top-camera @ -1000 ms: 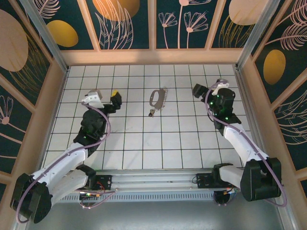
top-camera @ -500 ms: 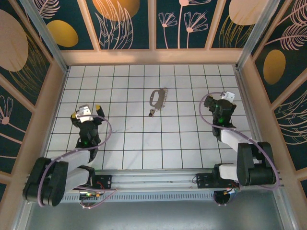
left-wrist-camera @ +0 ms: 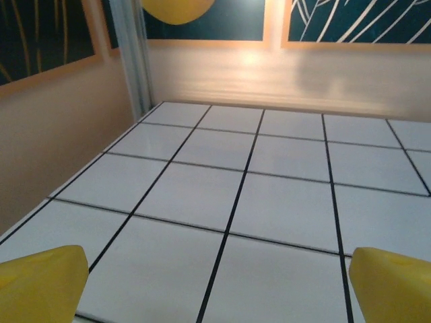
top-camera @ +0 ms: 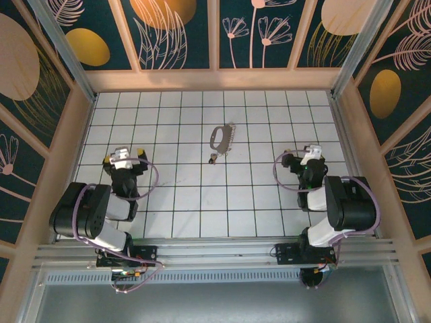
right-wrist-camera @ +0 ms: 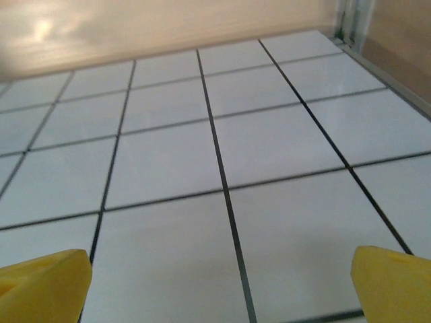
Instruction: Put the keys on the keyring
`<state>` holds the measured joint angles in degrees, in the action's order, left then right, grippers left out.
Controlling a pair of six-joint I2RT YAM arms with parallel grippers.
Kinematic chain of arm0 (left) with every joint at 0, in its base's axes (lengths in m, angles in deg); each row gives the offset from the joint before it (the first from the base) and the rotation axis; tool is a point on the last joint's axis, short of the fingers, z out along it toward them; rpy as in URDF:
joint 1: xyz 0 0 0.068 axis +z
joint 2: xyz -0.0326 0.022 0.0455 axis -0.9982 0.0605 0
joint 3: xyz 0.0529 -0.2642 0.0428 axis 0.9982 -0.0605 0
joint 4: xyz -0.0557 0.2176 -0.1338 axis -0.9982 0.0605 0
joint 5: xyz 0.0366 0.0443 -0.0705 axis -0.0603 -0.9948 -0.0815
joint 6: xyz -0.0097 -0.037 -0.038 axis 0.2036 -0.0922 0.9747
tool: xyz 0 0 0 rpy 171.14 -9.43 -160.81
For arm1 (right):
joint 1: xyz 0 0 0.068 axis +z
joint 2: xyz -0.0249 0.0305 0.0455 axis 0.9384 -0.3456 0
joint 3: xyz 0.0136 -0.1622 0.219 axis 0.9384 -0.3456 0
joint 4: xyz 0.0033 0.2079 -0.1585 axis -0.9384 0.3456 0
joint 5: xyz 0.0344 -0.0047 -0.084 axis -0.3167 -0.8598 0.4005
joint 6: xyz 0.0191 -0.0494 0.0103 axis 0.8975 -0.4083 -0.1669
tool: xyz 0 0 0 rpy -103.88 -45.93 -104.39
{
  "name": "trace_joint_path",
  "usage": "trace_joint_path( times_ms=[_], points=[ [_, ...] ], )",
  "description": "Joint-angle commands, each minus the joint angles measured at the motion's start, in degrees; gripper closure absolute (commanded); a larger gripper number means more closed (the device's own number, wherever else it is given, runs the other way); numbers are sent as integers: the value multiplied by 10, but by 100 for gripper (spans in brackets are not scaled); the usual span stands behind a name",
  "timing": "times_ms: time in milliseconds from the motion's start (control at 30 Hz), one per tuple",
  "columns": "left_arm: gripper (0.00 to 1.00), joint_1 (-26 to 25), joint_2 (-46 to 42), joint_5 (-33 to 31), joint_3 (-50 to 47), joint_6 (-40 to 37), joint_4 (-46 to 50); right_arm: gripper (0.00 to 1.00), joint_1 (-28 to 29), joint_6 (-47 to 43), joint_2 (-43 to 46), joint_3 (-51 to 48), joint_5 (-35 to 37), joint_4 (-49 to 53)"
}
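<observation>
Two open and empty, left end effector [top-camera: 123, 155], right end effector [top-camera: 301, 157]; key [top-camera: 213, 159] beside keyring [top-camera: 221, 138]

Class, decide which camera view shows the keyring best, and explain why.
The top external view: the keyring lies in full outline on the tiled table, the small key just on its near side. Both wrist views look across other tiles toward the walls, so they tell nothing of it.

Keyring [top-camera: 227, 138] dull grey-brown metal; floor tiles [left-wrist-camera: 289, 208] glossy smooth white; left hand pads [left-wrist-camera: 40, 286] matt yellow plastic.
</observation>
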<state>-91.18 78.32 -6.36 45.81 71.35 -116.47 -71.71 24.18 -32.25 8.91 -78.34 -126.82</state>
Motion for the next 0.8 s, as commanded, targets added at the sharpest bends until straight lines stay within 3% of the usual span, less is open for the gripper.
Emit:
trace_joint_path(
  times_ms=[0,167,767],
  points=[
    [1,37,-3,83,46,22,46,1,-19,-3,1,13,-76,-52],
    [1,38,-2,82,45,22,43,1,0,-9,1,15,-32,-48],
    [1,38,-4,83,42,21,39,1,-4,-8,1,17,-40,-45]
  ],
)
